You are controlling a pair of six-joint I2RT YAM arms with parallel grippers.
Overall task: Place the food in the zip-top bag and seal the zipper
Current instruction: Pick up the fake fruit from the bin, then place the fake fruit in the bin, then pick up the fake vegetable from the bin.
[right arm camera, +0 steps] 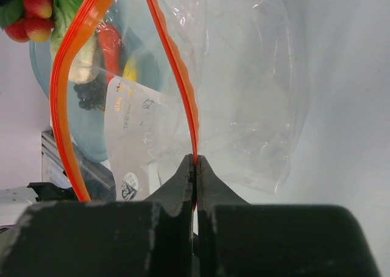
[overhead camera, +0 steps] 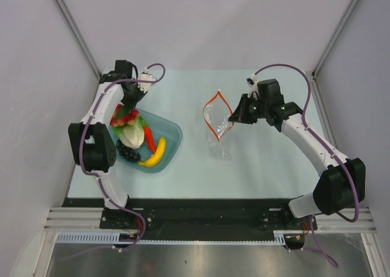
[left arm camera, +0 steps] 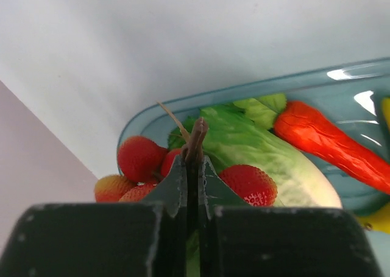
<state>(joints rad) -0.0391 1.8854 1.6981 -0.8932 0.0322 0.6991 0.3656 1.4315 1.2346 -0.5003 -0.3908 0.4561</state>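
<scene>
Seen from above, at nine o'clock on the pale worktop (overhead camera: pixel 274 167): a teal bowl (overhead camera: pixel 177 131) with all the toy food inside or at its rim. At the bowl's eleven o'clock, the red berry cluster (overhead camera: pixel 125 114), with the left claw (overhead camera: pixel 130 108) directly over it. From the wrist view, left claw (left arm camera: pixel 192 161) closed tight, pinching the thin brown stem (left arm camera: pixel 197 136) of the berry cluster (left arm camera: pixel 139 158), fingers nearly touching. Whether raised or resting, cannot tell. Just beside the berries toward four o'clock, the pale green-white cabbage (overhead camera: pixel 133 128), then the red-orange pepper (overhead camera: pixel 149 137) lying lengthwise next to it. At the bowl's five o'clock, the yellow banana (overhead camera: pixel 155 152); at seven o'clock, the dark grapes (overhead camera: pixel 128 152). Near the middle of the worktop, well apart from the bowl, the clear crinkly bag (overhead camera: pixel 218 128), nothing inside, mouth gaping and turned upward. Around that mouth, the red-orange zipper (overhead camera: pixel 210 109), unsealed and spread into an open loop. At three o'clock of the bag, the right claw (overhead camera: pixel 234 115), closed on the mouth edge. From its own camera, right claw (right arm camera: pixel 195 161) clamped on one run of the zipper (right arm camera: pixel 183 88), the other run arcing away toward nine o'clock. On the bag (right arm camera: pixel 256 106), a white printed label (right arm camera: pixel 131 143). Lower end of the bag sagging onto the worktop toward six o'clock.
</scene>
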